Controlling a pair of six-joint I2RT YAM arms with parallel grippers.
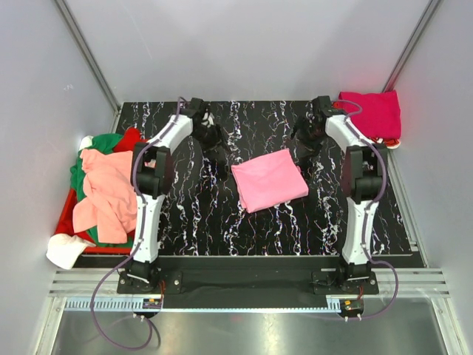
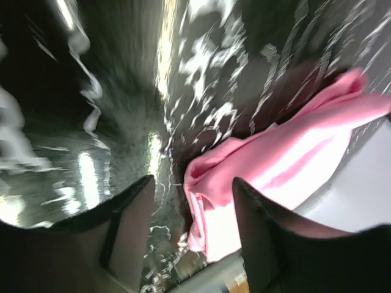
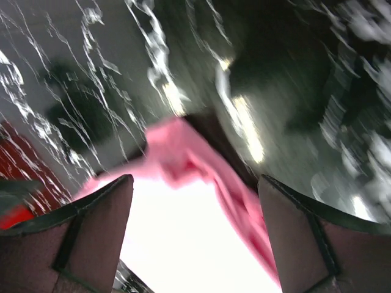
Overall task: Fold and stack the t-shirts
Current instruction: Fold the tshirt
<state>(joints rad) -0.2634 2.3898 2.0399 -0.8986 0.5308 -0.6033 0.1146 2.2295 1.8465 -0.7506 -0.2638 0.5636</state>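
A light pink t-shirt [image 1: 270, 180] lies folded into a neat rectangle near the middle of the black marble-patterned table [image 1: 192, 214], turned slightly askew to the table's edges.

The left gripper [image 2: 192, 183] hangs just off the pink shirt's far left corner. Its two fingers [image 2: 131, 220] stand well apart with nothing between them. The left wrist view is blurred, but it shows a rumpled edge of the pink cloth just beyond the fingertips.

The right gripper [image 3: 195, 180] is just off the pink shirt's far right corner. Its jaws are also spread wide and empty. In its blurred wrist view the pink cloth fills the gap below the fingers [image 3: 98, 232], with a folded corner pointing away. I cannot tell whether either gripper touches the cloth.

Well to the right of the pink shirt and farther back, a magenta t-shirt [image 1: 373, 115] lies folded at the table's far right corner.

Well to the left of the pink shirt, along the table's left edge, a loose pile holds a salmon t-shirt [image 1: 107, 192] on top of a green t-shirt [image 1: 94, 146]. A red t-shirt [image 1: 131, 137] shows at the pile's back and a white t-shirt [image 1: 66, 250] at its near end. All of them are heaped over a red crate [image 1: 66, 214].
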